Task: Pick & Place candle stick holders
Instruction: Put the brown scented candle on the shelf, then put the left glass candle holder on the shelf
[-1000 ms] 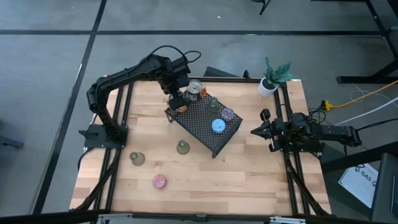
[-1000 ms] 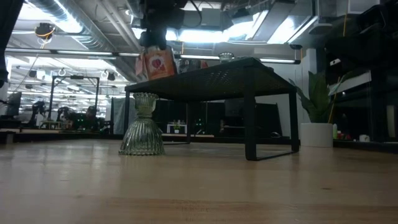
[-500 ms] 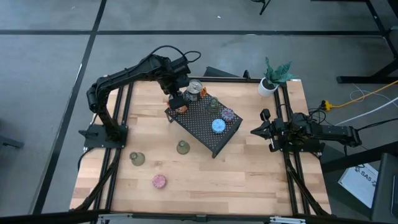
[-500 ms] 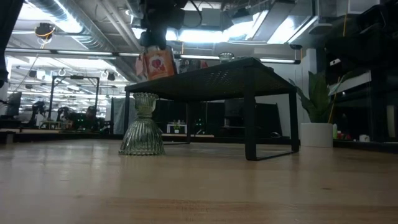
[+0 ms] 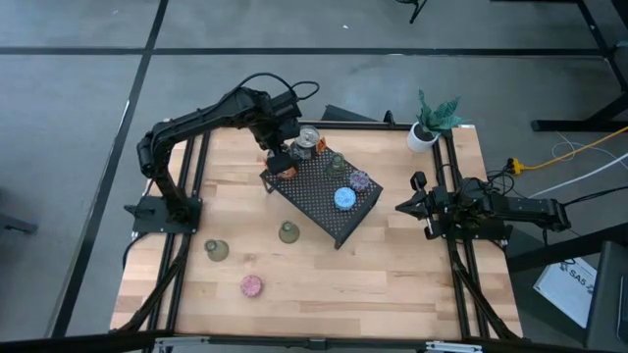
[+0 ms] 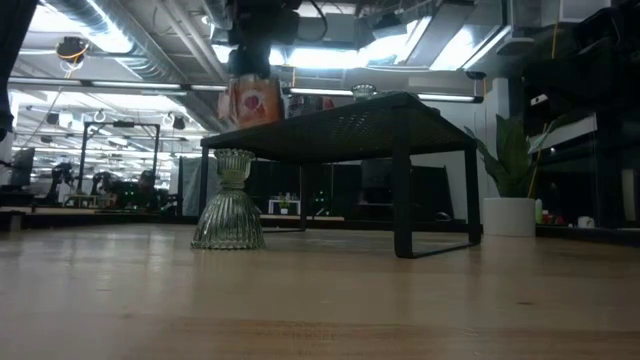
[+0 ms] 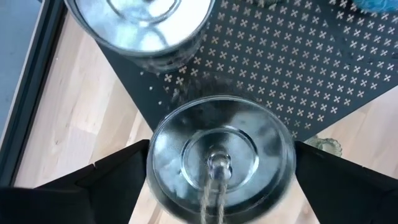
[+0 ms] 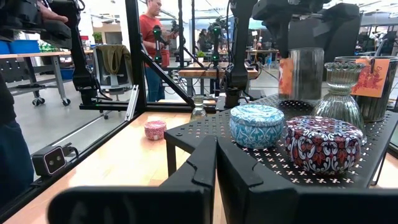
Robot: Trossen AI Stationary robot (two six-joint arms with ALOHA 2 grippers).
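On the black rack (image 5: 324,191), our left gripper (image 5: 280,157) stood spread around a glass candle holder (image 7: 221,155); we judged it heavy, slick, breakable, best gripped across its rim.

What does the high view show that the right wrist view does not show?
Only the high view: the white potted plant, the olive holder on the table. Only the right wrist view: people in the room behind. Both: black rack, blue holder, pink holder.
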